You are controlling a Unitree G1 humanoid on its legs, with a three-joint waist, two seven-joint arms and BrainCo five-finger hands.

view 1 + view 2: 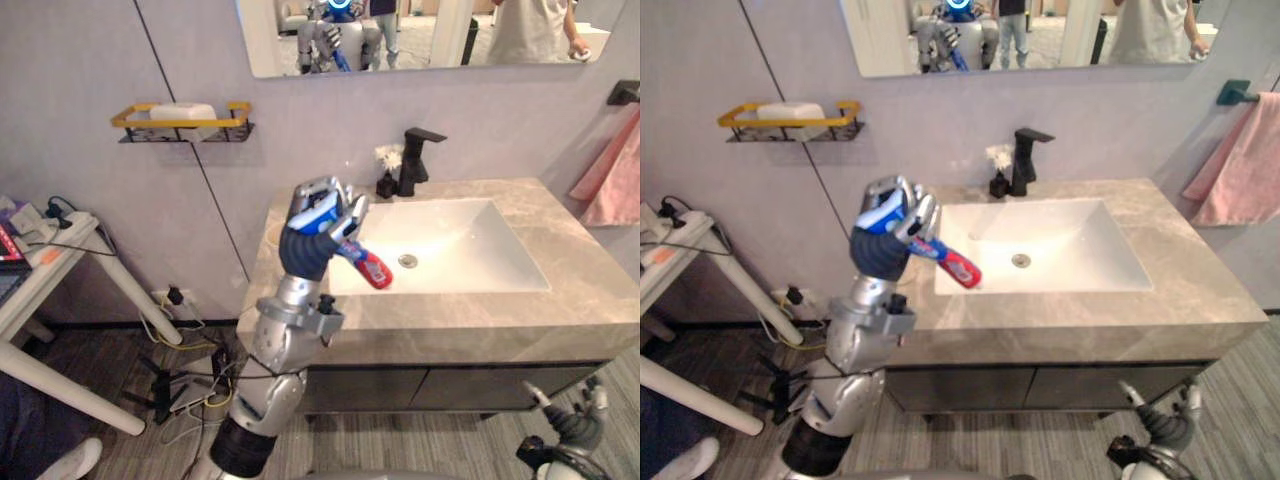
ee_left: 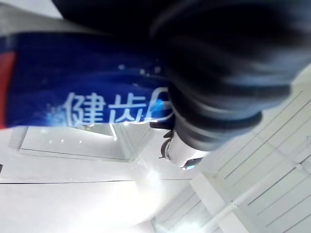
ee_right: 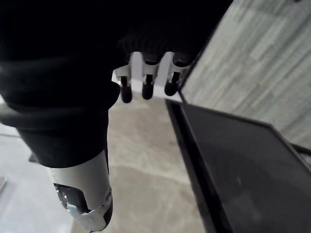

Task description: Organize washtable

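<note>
we see the left hand (image 1: 322,215) raised at the front left corner of the washtable (image 1: 590,290), its fingers curled tight round a toothpaste tube (image 1: 362,258). the blue part of the tube sits inside the fist, and the red end sticks out past the fingers, slanting down and toward the sink (image 1: 470,250). in the head views that red end shows against the sink's left rim. we cannot tell whether it touches the stone or hangs above it. in the left wrist view the tube (image 2: 73,97) runs straight across beside the dark cover, blue with white print and red at one end, pressed close against the hand.

the right hand (image 1: 575,420) hangs low, in front of the dark cabinet (image 1: 450,385) under the countertop and well apart from the tube. its fingers (image 3: 146,87) are straight and relaxed in a row, holding nothing.

at the back of the sink stands a black faucet (image 1: 415,158), and just to its left a small dark vase (image 1: 387,178) with white flowers. on the wall to the left a yellow shelf (image 1: 180,118) carries a white bar of soap (image 1: 182,111). a pink towel (image 1: 612,175) hangs at the right, and a mirror (image 1: 420,30) runs above the sink.
</note>
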